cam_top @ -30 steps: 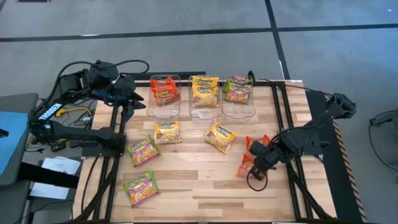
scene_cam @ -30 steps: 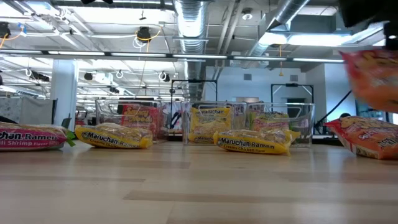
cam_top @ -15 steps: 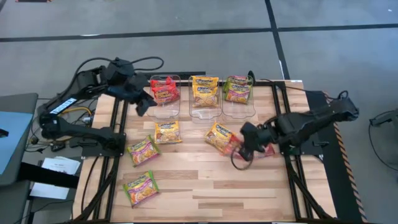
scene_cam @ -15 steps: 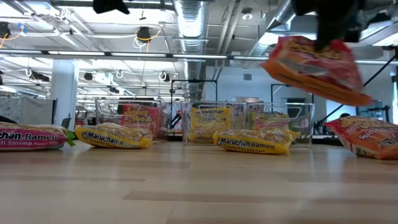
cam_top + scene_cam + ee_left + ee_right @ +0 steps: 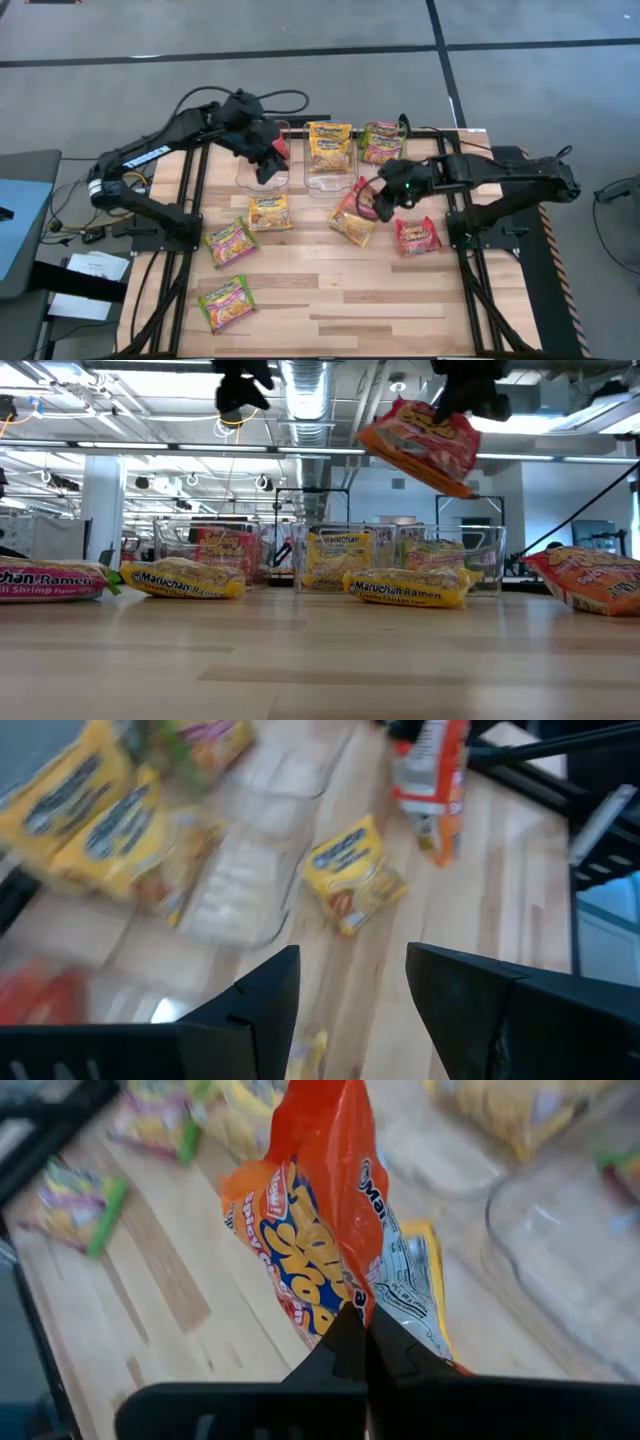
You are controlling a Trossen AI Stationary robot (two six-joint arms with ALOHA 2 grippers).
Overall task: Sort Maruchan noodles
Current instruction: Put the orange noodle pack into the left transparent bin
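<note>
Maruchan noodles packets lie on the wooden table: yellow ones (image 5: pixel 268 212) (image 5: pixel 352 228), green-and-pink ones (image 5: pixel 230 242) (image 5: pixel 225 303) and a red one (image 5: pixel 417 235). Three clear bins stand at the far edge. The left bin (image 5: pixel 248 172) holds red packets (image 5: pixel 222 550), the middle one yellow (image 5: pixel 329 145), the right one green-and-pink (image 5: pixel 381 143). My right gripper (image 5: pixel 365 1342) is shut on another red packet (image 5: pixel 354 196) above the table's middle. My left gripper (image 5: pixel 350 990) hovers open over the left bin with nothing between its fingers. My right gripper pinches the red packet's edge (image 5: pixel 352 1295) between its two fingertips. The fingers come slanting down from the table's right side. The packet sticks out beyond the fingertips, tilted, lifted clear of the table (image 5: pixel 420 445) and above the yellow packet.
The table's near half (image 5: pixel 340 310) is bare wood apart from the green-and-pink packet at the near left. Black frame rails run along both table sides. Cables trail off the far left corner.
My right gripper has risen and swung from the near right toward the table's middle and far edge, carrying the red packet up clear of the table; the other red packet stayed where it lay. My left gripper has moved toward the table's right, over the left bin, still open.
</note>
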